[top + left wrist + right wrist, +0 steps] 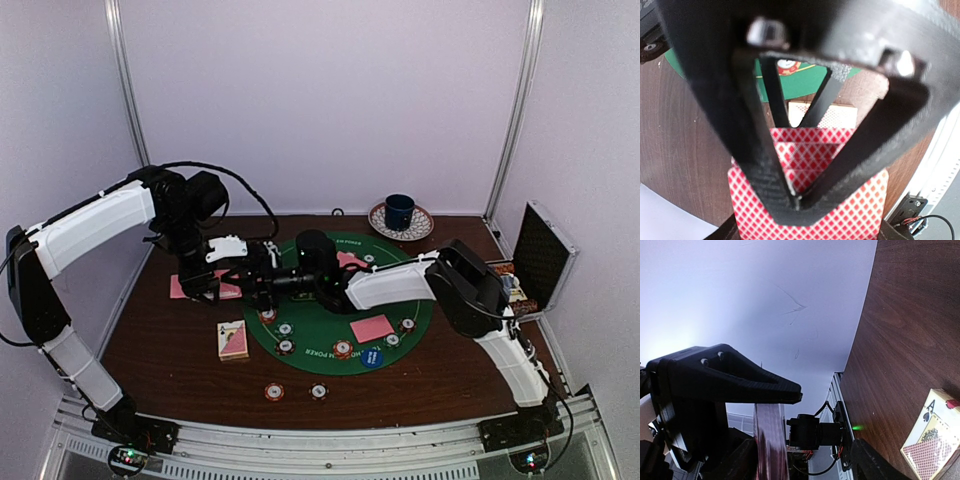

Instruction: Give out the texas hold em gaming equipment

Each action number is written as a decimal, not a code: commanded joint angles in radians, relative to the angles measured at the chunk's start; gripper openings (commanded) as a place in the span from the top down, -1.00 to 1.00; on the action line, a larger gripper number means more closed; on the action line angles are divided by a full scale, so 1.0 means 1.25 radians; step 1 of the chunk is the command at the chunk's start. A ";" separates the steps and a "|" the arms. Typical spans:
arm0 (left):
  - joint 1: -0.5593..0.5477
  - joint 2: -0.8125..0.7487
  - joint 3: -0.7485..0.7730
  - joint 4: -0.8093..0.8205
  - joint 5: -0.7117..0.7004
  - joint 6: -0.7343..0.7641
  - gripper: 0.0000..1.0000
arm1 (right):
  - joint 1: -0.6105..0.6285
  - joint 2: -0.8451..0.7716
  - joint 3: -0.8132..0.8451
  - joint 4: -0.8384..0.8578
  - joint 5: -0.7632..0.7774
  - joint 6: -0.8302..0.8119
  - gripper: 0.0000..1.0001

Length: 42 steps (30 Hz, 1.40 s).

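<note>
Surface: dark brown, wood grain. Round mat: green, white lettering near the rim. Cards: backs in a red-and-white diamond lattice, reading flat pink from above. Chips, lower centre: one orange-red, one black, white-striped edges. Button disc: blue. Card pack: pale face, black spade ace, red-lattice patch. Left hand: matte black. Mug, upper right: dark blue. Saucer: white, dark-patterned rim. Case: black, silver edge.

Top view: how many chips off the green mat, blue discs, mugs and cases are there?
Poker chips off the green mat: 2
Blue button disc: 1
Blue mug: 1
Black case: 1
Total: 5
</note>
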<state>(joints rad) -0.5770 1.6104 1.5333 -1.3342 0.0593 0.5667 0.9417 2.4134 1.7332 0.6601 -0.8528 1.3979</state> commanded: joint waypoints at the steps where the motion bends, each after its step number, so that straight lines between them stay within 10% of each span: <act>1: -0.001 -0.019 0.010 0.000 0.004 0.002 1.00 | -0.011 -0.017 -0.032 -0.014 -0.010 0.006 -0.26; 20: -0.001 -0.016 -0.001 0.001 -0.008 0.006 1.00 | -0.013 -0.081 -0.076 0.116 -0.017 0.083 -0.19; 42: -0.001 -0.017 -0.017 0.004 -0.035 0.013 1.00 | -0.025 -0.130 -0.167 0.173 -0.039 0.116 0.68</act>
<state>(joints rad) -0.5770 1.6104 1.5124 -1.3369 0.0200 0.5686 0.9173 2.3100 1.5414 0.8066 -0.8906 1.5276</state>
